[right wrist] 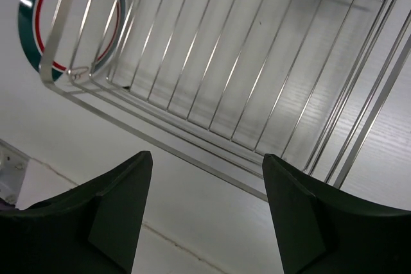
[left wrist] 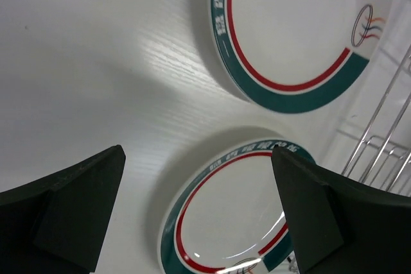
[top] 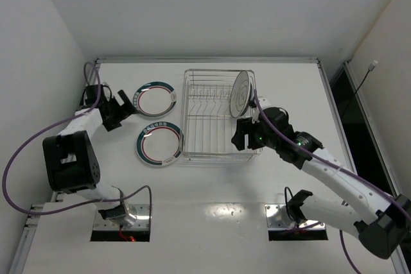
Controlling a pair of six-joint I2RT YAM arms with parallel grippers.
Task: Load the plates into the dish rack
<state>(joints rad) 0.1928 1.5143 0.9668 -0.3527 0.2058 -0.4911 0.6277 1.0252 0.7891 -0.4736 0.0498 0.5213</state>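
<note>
Two plates lie flat on the table [top: 212, 190] just left of the dish rack [top: 192, 115]: far green-rimmed plate [top: 156, 98] and near green-rimmed plate [top: 159, 144]. Left gripper [top: 125, 110] hangs by the far one, jaws wide, probably lining up an edge grab. Grey plate [top: 241, 93] stands upright in the rack's far-right corner, propped by the wires. Right gripper [right wrist: 205, 210] is empty, jaws apart.
</note>
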